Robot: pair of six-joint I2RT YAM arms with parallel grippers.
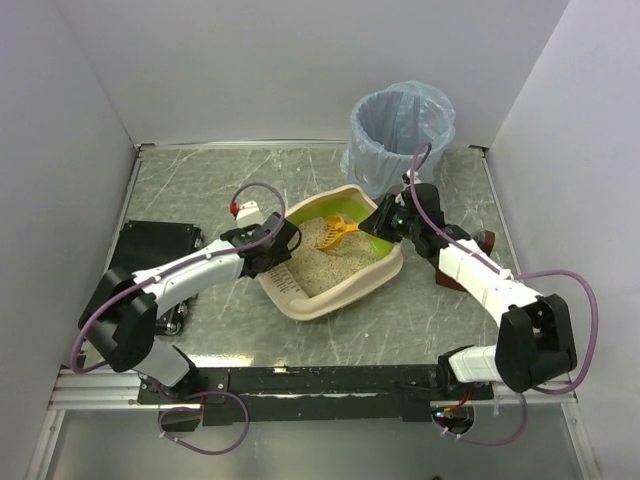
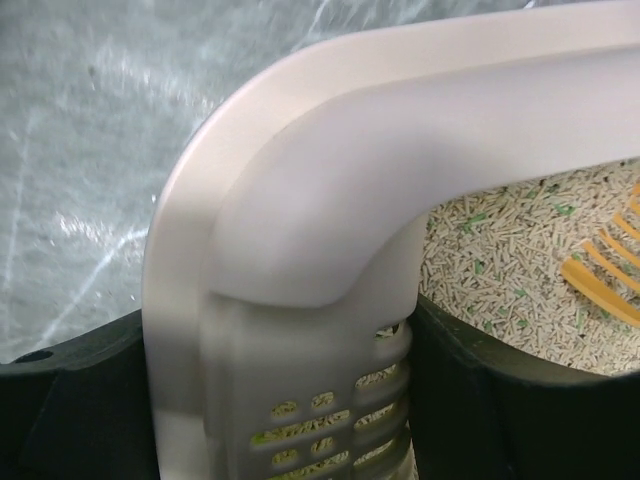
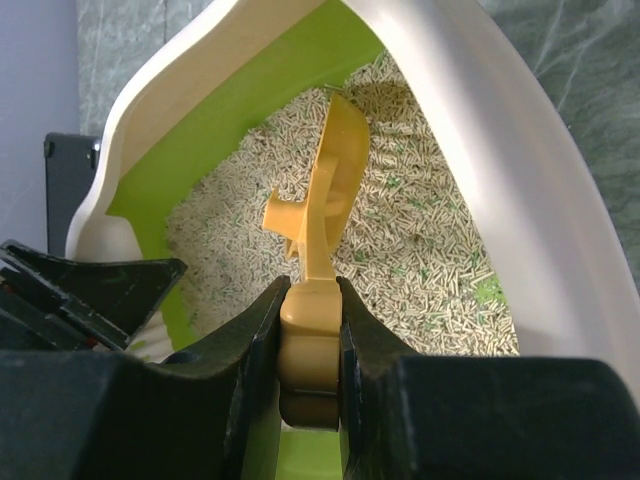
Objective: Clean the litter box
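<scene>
The box (image 1: pixel 350 291) sits central on the table (image 1: pixel 200 180), bin (image 1: pixel 400 125) at its 1 o'clock, the left gripper (image 1: pixel 283 250) clamped on its 9 o'clock lip, the right gripper (image 1: pixel 376 222) pinching the scoop (image 1: pixel 338 232) by its handle.

A grey round bin (image 1: pixel 398 140) lined with a light-blue bag (image 1: pixel 435 108) stands at the upper right of the top view, at the far edge of the grey marbled worktop (image 1: pixel 200 185). A flat black block (image 1: pixel 155 245) lies at the left. An orange slotted scoop (image 1: pixel 338 232) sits tilted near the centre. A small brown object (image 1: pixel 485 240), mostly hidden, lies at the right.
</scene>
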